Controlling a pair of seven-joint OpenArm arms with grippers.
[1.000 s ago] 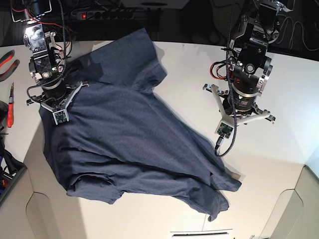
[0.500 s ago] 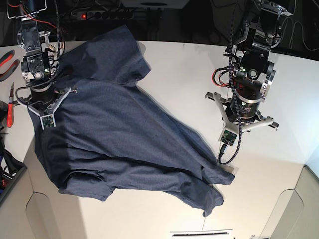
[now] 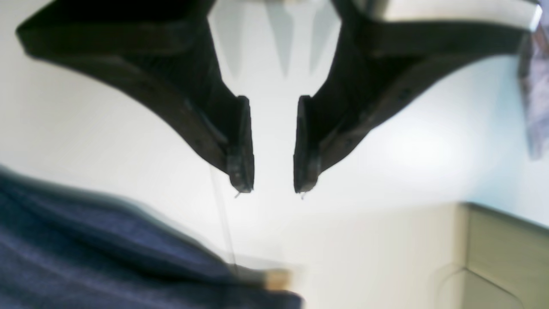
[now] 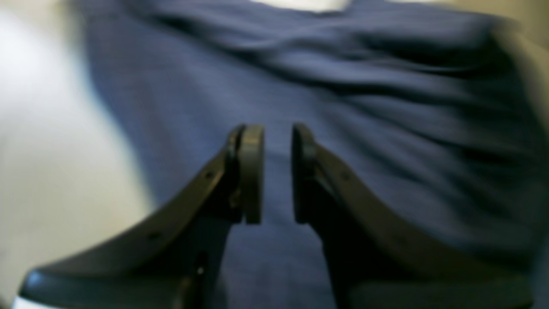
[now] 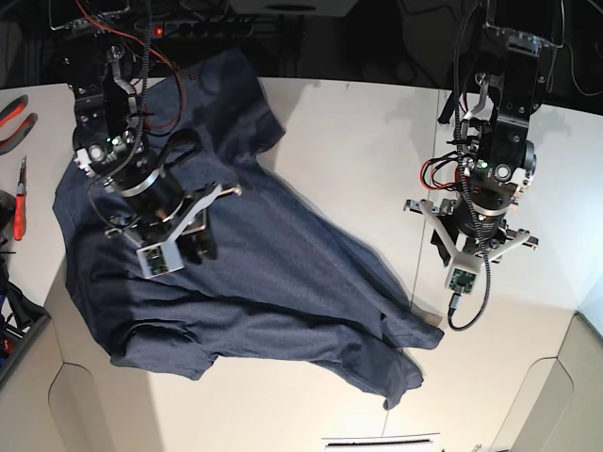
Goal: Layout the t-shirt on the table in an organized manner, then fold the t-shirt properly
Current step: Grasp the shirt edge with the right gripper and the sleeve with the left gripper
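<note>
Only crumpled t-shirt on table

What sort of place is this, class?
Probably a robotics lab bench: two robot arms work over a white table, a power strip lies behind it, and red-handled pliers sit at its edge.

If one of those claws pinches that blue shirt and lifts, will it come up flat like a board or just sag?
Probably sag: the t-shirt lies in soft wrinkles and overlapping folds, so it looks floppy. It likely drags rather than slides whole across the table, bunching where pushed. It seems light, thin cloth; the right gripper, jaws apart above it, would likely lift only a small peak.
</note>
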